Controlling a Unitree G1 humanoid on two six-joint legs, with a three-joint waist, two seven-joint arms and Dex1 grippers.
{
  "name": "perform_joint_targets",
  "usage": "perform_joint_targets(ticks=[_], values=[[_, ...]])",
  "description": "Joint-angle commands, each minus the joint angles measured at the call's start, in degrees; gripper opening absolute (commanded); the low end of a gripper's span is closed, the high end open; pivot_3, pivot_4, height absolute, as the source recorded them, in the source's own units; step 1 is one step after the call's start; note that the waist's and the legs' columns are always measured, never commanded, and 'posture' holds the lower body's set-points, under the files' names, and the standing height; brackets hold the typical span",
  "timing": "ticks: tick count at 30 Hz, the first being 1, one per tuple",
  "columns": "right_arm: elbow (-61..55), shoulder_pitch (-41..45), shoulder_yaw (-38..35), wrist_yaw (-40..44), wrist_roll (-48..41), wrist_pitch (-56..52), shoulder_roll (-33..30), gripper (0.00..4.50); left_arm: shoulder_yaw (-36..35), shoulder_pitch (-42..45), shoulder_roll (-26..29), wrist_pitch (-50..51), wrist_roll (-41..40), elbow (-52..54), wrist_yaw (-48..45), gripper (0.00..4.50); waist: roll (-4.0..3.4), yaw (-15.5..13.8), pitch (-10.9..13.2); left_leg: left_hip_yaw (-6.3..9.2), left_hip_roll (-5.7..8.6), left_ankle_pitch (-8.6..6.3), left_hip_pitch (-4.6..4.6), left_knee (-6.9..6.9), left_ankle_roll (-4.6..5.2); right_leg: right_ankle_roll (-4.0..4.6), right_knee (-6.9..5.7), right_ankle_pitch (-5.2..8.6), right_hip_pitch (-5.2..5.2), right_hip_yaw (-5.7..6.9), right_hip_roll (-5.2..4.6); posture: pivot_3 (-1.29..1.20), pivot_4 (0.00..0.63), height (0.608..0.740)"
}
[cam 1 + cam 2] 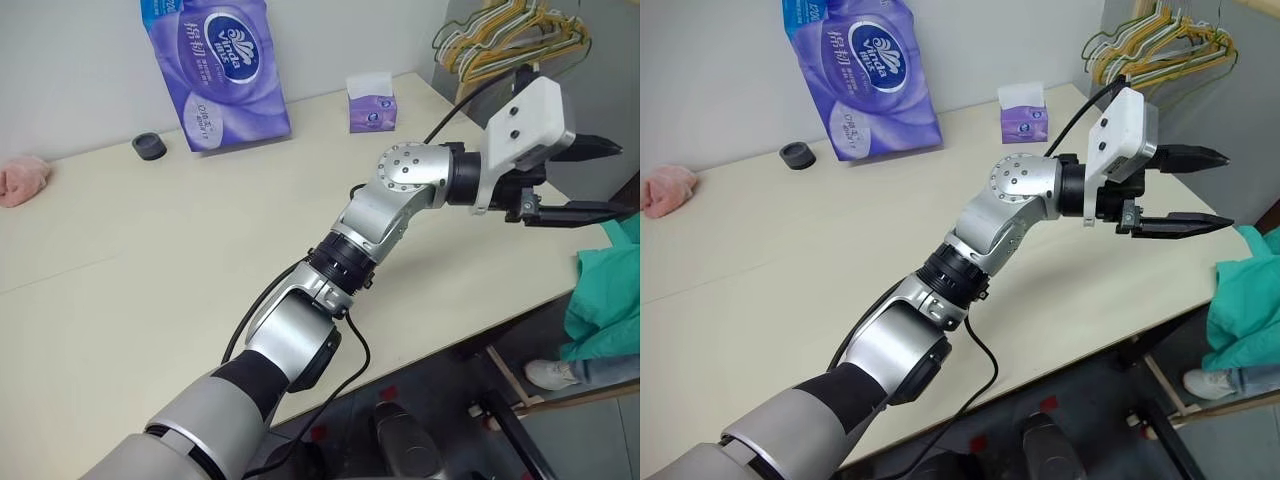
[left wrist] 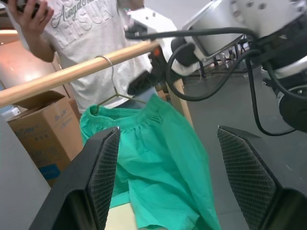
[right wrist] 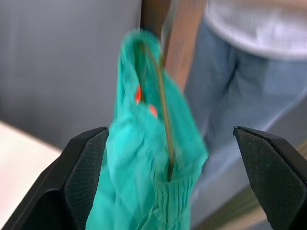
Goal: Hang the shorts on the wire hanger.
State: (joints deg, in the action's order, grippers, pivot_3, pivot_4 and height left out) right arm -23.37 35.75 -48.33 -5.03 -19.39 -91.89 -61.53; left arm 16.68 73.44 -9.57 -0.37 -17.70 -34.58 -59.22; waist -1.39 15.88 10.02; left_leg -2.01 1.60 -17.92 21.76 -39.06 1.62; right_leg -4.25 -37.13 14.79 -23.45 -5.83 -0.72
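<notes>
As shorts (image 2: pixel 158 163) hang on wire hanger (image 2: pixel 111 81) from wooden rail (image 2: pixel 72 76), left gripper (image 1: pixel 1195 190) wide, empty beside them; right gripper (image 3: pixel 177 187) wide, shorts between fingers, untouched.

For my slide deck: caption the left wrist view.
Open left claw facing teal shorts on a wire hanger hooked over a wooden rail.

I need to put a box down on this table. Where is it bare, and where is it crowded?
The table is bare between the pink cloth and the left arm. The back edge is crowded: black cap, purple tissue pack, small tissue box. The shorts hang off the right corner.
</notes>
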Motion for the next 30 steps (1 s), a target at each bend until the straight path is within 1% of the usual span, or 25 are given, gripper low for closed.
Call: perform_joint_targets(ticks=[1, 3, 5, 6, 8, 9, 11, 13, 14, 16, 18, 19, 20, 21, 22, 23, 26, 30], values=[[-13.3, -4.0, 6.2, 2.0, 1.2, 7.0, -0.2, 4.44, 0.4, -0.7, -2.7, 1.4, 0.9, 3.5, 0.8, 3.41, 0.0, 0.0, -0.2, 0.03, -0.01, 0.0, 0.0, 0.0, 0.0, 0.0, 0.0, 0.0, 0.0, 0.02, 0.0, -0.35, 0.084, 0.74], [-17.2, -7.1, 11.3, 3.7, 2.6, 16.0, -0.2, 4.44, 0.9, -3.1, 0.4, 2.7, 2.6, 5.4, 1.5, 3.41, -0.03, 0.2, -0.7, 0.01, -0.01, 0.0, 0.0, 0.01, 0.0, 0.0, 0.0, 0.0, -0.01, 0.01, 0.0, -0.32, 0.077, 0.74], [-17.7, -9.1, 14.8, 4.9, 3.7, 21.1, 0.8, 4.44, 0.7, -5.0, 2.9, 5.4, 4.0, 6.9, 2.9, 3.41, -0.06, 0.2, -1.0, 0.02, -0.01, 0.0, -0.01, 0.0, 0.0, 0.0, -0.02, 0.0, -0.01, 0.01, 0.01, -0.3, 0.073, 0.74], [-17.6, -8.4, 15.7, 4.4, 3.6, 21.4, 3.5, 4.44, 0.5, -5.9, 4.1, 6.2, 5.0, 7.7, 3.9, 3.41, 0.0, 0.1, -1.0, 0.02, 0.0, 0.0, -0.02, -0.02, 0.01, -0.04, -0.04, -0.02, -0.01, 0.03, 0.0, -0.3, 0.07, 0.74], [-17.6, -7.8, 18.4, 3.2, 3.4, 23.5, 9.5, 4.44, -0.2, -8.5, 7.3, 8.4, 7.2, 9.6, 6.5, 3.41, 0.51, 0.3, -1.6, 0.05, -0.02, 0.0, -0.03, -0.11, 0.01, -0.06, -0.13, -0.06, 0.0, 0.03, 0.01, -0.27, 0.063, 0.74], [-17.6, -8.1, 20.2, 3.2, 3.4, 25.9, 12.8, 4.44, -0.6, -10.4, 9.1, 9.8, 8.0, 11.2, 7.9, 3.41, 0.59, 0.3, -2.0, 0.08, -0.05, 0.0, -0.05, -0.12, 0.01, -0.03, -0.19, -0.07, -0.01, 0.02, 0.02, -0.27, 0.063, 0.74], [-17.0, -9.4, 24.3, 3.7, 4.1, 29.9, 17.2, 4.44, -1.6, -14.3, 12.4, 13.5, 8.8, 14.7, 10.6, 3.41, 0.55, 0.2, -2.3, 0.09, -0.07, -0.01, -0.11, -0.2, 0.04, -0.03, -0.38, -0.08, -0.01, 0.01, 0.02, -0.25, 0.055, 0.74], [-14.7, -10.7, 29.3, 4.0, 5.2, 35.4, 22.2, 4.44, -3.3, -20.1, 16.5, 16.9, 10.6, 19.2, 14.8, 3.41, 0.59, 0.0, -2.9, 0.15, -0.05, -0.02, -0.15, -0.31, 0.05, 0.04, -0.61, -0.11, -0.02, 0.05, 0.0, -0.2, 0.048, 0.74], [-13.3, -11.4, 31.7, 4.4, 6.0, 38.8, 24.3, 4.44, -4.6, -22.8, 18.1, 18.7, 11.3, 21.1, 17.6, 3.41, 0.61, -0.3, -3.0, 0.19, -0.07, -0.01, -0.24, -0.37, 0.02, 0.25, -0.68, -0.24, -0.06, 0.07, -0.03, -0.2, 0.048, 0.74], [-9.9, -12.8, 35.7, 6.6, 6.7, 48.2, 28.5, 4.44, -9.3, -27.7, 19.2, 23.0, 12.4, 24.4, 26.4, 3.41, 0.67, -1.2, -3.1, 0.34, -0.08, 0.01, -0.09, -0.7, -0.06, 0.29, -0.85, -0.25, -0.14, 0.24, -0.24, -0.15, 0.042, 0.74], [-6.5, -14.0, 38.9, 8.2, 8.4, 55.7, 31.2, 4.44, -13.1, -31.4, 19.3, 25.1, 13.5, 27.0, 33.5, 3.41, 0.91, -2.4, -3.3, 0.39, -0.04, 0.0, -0.01, -0.84, -0.04, 0.31, -0.92, -0.26, -0.21, 0.3, -0.34, -0.12, 0.038, 0.74], [-5.0, -14.5, 40.3, 8.8, 9.3, 58.5, 32.2, 4.44, -14.7, -32.9, 19.3, 26.0, 13.8, 28.0, 36.1, 3.41, 1.11, -3.4, -3.4, 0.43, -0.02, 0.01, 0.02, -0.91, -0.05, 0.31, -0.96, -0.27, -0.21, 0.34, -0.35, -0.12, 0.038, 0.74], [-3.2, -15.4, 42.7, 10.6, 9.8, 61.5, 33.1, 4.44, -16.3, -35.0, 19.7, 25.6, 16.7, 29.0, 41.7, 3.41, 1.3, -4.4, -3.6, 0.44, -0.01, 0.0, 0.05, -0.92, -0.04, 0.33, -0.97, -0.28, -0.25, 0.36, -0.38, -0.08, 0.034, 0.74], [-1.4, -16.4, 44.2, 12.9, 8.4, 64.1, 35.3, 4.44, -18.5, -37.5, 19.5, 26.2, 19.3, 30.2, 48.1, 3.41, 1.56, -5.3, -3.9, 0.45, 0.0, 0.0, 0.05, -0.92, -0.04, 0.35, -0.97, -0.3, -0.26, 0.39, -0.4, -0.06, 0.031, 0.74], [-0.1, -17.1, 44.9, 14.5, 7.3, 65.8, 36.8, 4.44, -19.7, -38.9, 19.4, 26.6, 21.1, 31.0, 52.3, 3.41, 1.81, -6.2, -4.2, 0.47, 0.0, 0.0, 0.04, -0.91, -0.05, 0.36, -0.98, -0.31, -0.26, 0.41, -0.41, -0.04, 0.03, 0.74], [1.8, -17.4, 45.8, 15.1, 7.2, 67.6, 38.6, 4.44, -21.3, -41.6, 19.2, 25.7, 21.8, 32.7, 55.0, 3.41, 2.08, -7.2, -4.6, 0.53, -0.02, 0.0, 0.02, -0.88, -0.05, 0.38, -0.97, -0.31, -0.26, 0.47, -0.41, -0.03, 0.029, 0.74], [8.6, -17.3, 48.3, 15.2, 9.7, 72.4, 42.6, 4.44, -25.5, -49.2, 17.1, 23.6, 20.4, 37.0, 59.6, 3.41, 2.35, -9.9, -5.0, 0.57, -0.08, -0.02, 0.03, -0.88, -0.08, 0.55, -0.97, -0.42, -0.28, 0.6, -0.44, 0.02, 0.03, 0.74], [16.5, -15.8, 49.4, 15.3, 11.2, 76.7, 46.2, 4.44, -26.9, -55.4, 15.8, 22.3, 20.5, 38.4, 62.1, 3.41, 2.87, -14.5, -5.5, 0.6, -0.08, -0.02, 0.02, -0.91, -0.08, 0.85, -0.96, -0.62, -0.3, 0.8, -0.51, 0.07, 0.031, 0.74]])
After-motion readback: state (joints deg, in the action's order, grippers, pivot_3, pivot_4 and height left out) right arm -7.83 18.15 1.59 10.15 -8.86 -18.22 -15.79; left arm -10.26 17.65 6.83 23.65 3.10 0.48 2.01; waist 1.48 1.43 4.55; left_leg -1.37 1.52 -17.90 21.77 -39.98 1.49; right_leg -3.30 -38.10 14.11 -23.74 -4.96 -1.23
